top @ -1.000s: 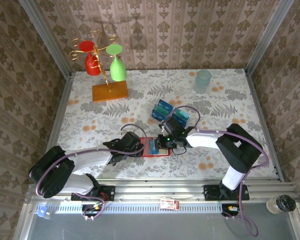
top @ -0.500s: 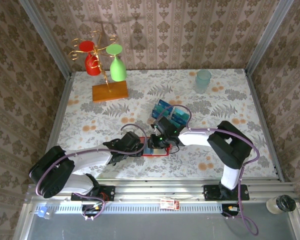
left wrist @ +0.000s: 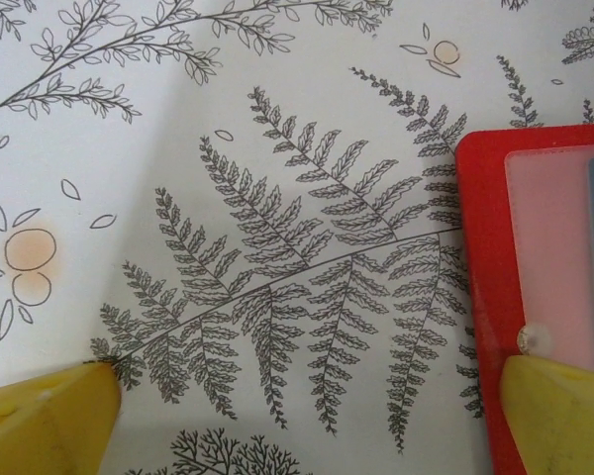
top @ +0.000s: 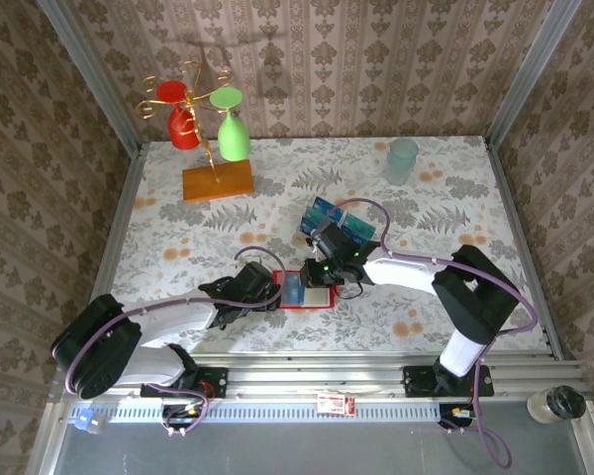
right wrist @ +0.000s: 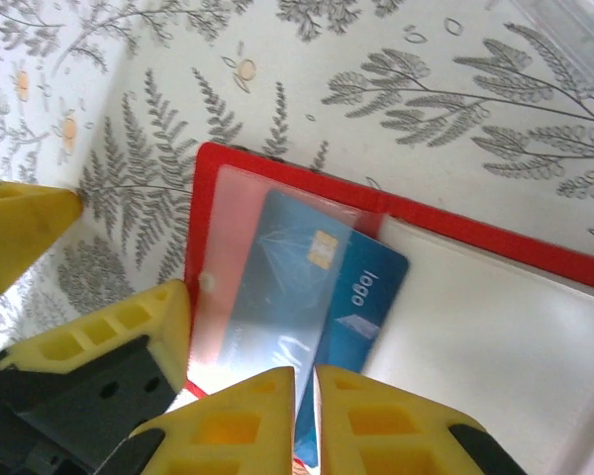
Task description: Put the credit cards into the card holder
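Observation:
The red card holder (right wrist: 475, 233) lies open on the tablecloth, near the front middle in the top view (top: 313, 306). A blue credit card (right wrist: 366, 287) sits slanted, its far half under the holder's clear pocket (right wrist: 243, 257). My right gripper (right wrist: 305, 381) is nearly shut above the card's near edge and hovers over the holder (top: 322, 271). My left gripper (left wrist: 307, 396) stands wide open at the holder's left side (top: 274, 289). One of its fingers (left wrist: 564, 416) rests on the holder's red edge (left wrist: 480, 247). More blue credit cards (top: 327, 211) stand in the clear rack behind.
The clear acrylic rack (top: 339, 226) stands just behind the right gripper. A wooden stand (top: 218, 181) with a red and a green glass is at the back left. A pale teal cup (top: 403, 158) stands at the back right.
My right gripper went left over the holder with the card, then shifted slightly back and right. The blue card now lies further into the holder. The left gripper stayed open at its edge.

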### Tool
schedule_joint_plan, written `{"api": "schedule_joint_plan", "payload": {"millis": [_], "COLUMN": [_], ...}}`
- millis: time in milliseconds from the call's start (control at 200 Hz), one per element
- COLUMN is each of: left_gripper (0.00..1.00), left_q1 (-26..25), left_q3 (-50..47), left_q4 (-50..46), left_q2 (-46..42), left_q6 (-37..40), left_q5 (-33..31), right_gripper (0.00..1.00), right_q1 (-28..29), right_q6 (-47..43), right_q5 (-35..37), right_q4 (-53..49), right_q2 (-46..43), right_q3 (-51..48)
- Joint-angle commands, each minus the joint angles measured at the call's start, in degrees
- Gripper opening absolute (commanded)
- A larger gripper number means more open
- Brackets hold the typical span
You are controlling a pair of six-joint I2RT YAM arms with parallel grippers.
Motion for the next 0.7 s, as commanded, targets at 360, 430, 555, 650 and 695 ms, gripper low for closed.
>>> {"api": "schedule_joint_plan", "payload": {"millis": [360,430,555,650,695], "left_gripper": [1.00,1.00,1.00,1.00,1.00], "left_q1": [0.4,0.4,0.4,0.4,0.4], "left_q3": [-0.9,-0.9,-0.9,-1.0,-0.9], "left_q4": [1.0,1.3,1.7,1.9,1.9], "left_q2": [2.0,2.3,2.6,2.6,2.6], "left_q6": [-1.2,-1.2,-1.2,-1.2,-1.1], "left_q5": [0.3,0.4,0.6,0.7,0.8], "right_gripper": [0.11,0.11,0.10,0.10,0.09], "right_q1": [0.0,0.3,1.0,1.4,1.6], "right_q6": [-1.3,-1.3,-1.4,-1.3,-1.1], "right_q5": [-0.4,-0.8,-1.0,-1.0,-1.3], "right_q4": [-0.6,-0.7,-1.3,-1.4,-1.5], "right_q2": [6.7,7.5,8.6,9.5,9.9], "right_q3": [2.6,3.4,4.7,5.4,5.9]}}
